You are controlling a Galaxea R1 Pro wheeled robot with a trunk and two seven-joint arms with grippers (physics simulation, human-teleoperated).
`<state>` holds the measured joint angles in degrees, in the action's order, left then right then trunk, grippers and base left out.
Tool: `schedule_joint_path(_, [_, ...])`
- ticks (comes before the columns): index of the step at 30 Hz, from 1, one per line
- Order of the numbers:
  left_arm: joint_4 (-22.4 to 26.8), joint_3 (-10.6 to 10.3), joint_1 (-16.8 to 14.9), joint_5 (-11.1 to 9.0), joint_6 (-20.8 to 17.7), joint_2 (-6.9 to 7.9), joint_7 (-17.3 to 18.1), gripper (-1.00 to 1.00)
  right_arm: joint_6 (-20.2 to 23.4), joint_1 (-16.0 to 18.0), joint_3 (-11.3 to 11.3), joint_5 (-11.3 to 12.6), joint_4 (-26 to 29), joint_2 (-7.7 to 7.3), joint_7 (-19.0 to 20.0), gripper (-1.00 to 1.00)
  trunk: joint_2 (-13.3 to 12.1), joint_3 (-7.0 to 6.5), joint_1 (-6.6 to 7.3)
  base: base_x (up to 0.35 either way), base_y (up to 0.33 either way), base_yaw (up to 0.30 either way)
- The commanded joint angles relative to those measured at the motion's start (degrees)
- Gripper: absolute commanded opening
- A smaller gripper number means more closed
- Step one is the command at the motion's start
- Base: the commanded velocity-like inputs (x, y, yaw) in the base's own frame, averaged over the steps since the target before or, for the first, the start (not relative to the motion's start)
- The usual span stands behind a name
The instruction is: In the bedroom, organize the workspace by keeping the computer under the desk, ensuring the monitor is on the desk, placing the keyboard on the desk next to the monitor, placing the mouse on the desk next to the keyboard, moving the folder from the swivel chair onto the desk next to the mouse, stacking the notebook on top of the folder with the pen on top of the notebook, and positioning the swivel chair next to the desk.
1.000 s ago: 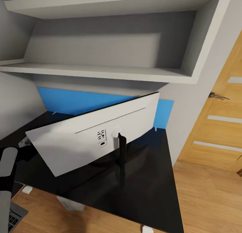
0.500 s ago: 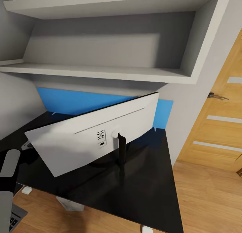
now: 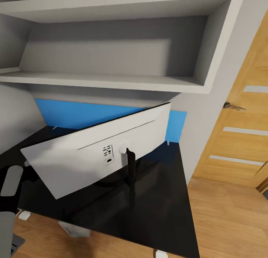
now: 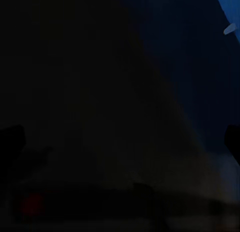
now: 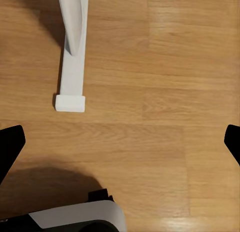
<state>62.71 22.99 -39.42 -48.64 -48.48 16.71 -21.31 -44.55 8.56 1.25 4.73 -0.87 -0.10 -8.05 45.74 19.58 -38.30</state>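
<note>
Head view: the monitor (image 3: 93,154) stands on the black top of the desk (image 3: 163,209), with its white back facing the camera. It leans over to one side, so its left end sits lower than its right end. A thin black stand (image 3: 130,168) holds it up in the middle. Behind the monitor is the blue back panel (image 3: 82,115) of the desk, and above that are big grey shelves (image 3: 111,79) on the wall. A wooden door (image 3: 238,135) with a small handle is on the right, and the floor (image 3: 230,221) is light wood. At the left edge, part of the left arm (image 3: 11,180) shows near the low end of the monitor. A bit of the white desk leg (image 3: 74,228) shows under the front edge of the desk.

In the left wrist view it is very dark, with some blue and a small red dot (image 4: 31,204). The two dark tips of the left gripper (image 4: 120,142) sit far apart, with nothing between them.

In the right wrist view the right gripper (image 5: 120,142) looks down at the wood floor. Its two tips are far apart too, and it holds nothing. A white desk foot (image 5: 72,76) rests on the floor
</note>
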Motion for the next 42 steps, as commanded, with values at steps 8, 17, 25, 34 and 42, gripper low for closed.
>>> schedule_joint_path(8, [0.0, 0.0, 0.0, -0.6, -0.3, -0.08, -0.5, 1.0, -0.3, 0.1, 0.1, 0.4, -0.1, 0.01, 0.2, 1.0, 0.1, 0.04, -0.01, 0.0, 0.0, -0.009])
schedule_joint_path(17, [0.0, 0.0, 0.0, -0.6, -0.5, -0.32, -0.4, 1.0, -0.3, 0.1, 0.1, 0.4, -0.1, 0.01, 0.2, 1.0, 0.1, 0.04, -0.01, 0.0, 0.0, -0.001])
schedule_joint_path(25, [0.0, 0.0, 0.0, -0.7, -0.6, -0.38, -0.4, 1.0, -0.2, 0.1, 0.1, 0.4, -0.1, 0.01, 0.2, 1.0, 0.1, 0.04, -0.01, -0.013, -0.017, 0.0])
schedule_joint_path(34, [-1.0, 0.0, 0.0, -0.6, -0.7, -0.36, -0.4, 1.0, -0.2, 0.1, 0.1, 0.4, -0.1, 0.01, 0.2, 1.0, 0.1, 0.04, -0.01, -0.119, -0.124, 0.0])
schedule_joint_path(42, [-1.1, 0.0, 0.0, -0.6, -0.7, -0.41, -0.4, 1.0, -0.2, 0.0, 0.1, 0.4, -0.1, 0.01, 0.2, 1.0, 0.1, 0.04, -0.01, -0.013, -0.013, 0.0])
